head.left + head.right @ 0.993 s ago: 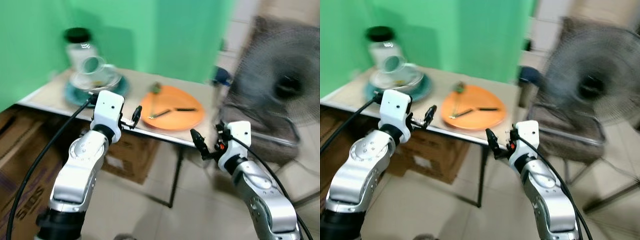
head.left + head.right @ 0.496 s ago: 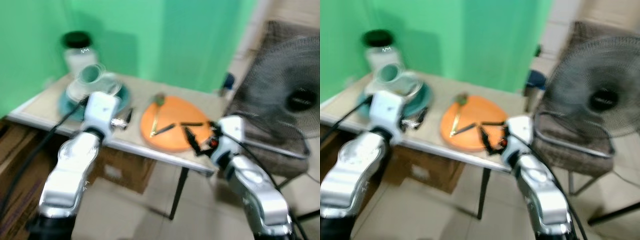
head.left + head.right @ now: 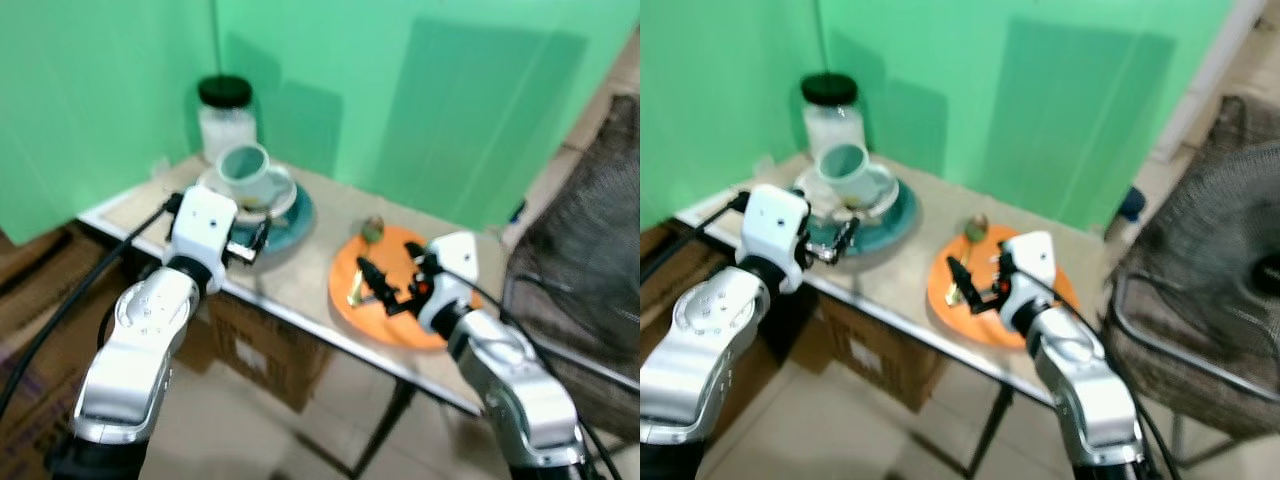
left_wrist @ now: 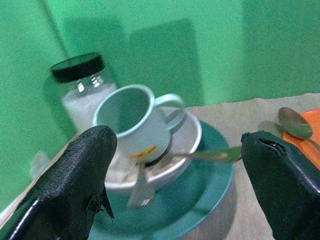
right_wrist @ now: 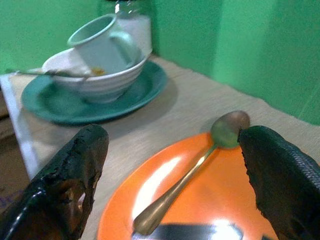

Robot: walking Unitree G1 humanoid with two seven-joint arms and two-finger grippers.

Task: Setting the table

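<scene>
- Since a second ago the whole head view has swung and closed in: the table [image 3: 300, 285] sits nearer and more central, and the fan that took up the robot's right side is now cut at the frame edge. Camera motion, not object motion; the dishes look undisturbed.
- Both arms have come forward over the table edge. Judgement: approach is finished, reaching begins; nothing is laid out yet.
- Landmark: orange plate [image 3: 1040, 315], near the front edge of the table.
- Right gripper [image 3: 385, 290] hovers over the orange plate, fingers spread wide, holding nothing.
- Spoon [image 5: 192, 170] lies on the orange plate. Long axis runs from the plate's middle out to its far rim; bowl end points away from the robot, toward the green wall [image 3: 420, 100], and overhangs that rim; handle end points back toward the robot.
- A dark utensil also lies on the orange plate; type unclear.
- To the robot's left of the orange plate: teal plate [image 4: 200, 190] carrying a white bowl [image 4: 185, 145], with a mug [image 4: 135, 120] tipped in it. A jar [image 4: 82, 87] stands behind.
- Left gripper [image 3: 248, 240] is poised just before the teal plate, fingers wide apart, empty.
</scene>
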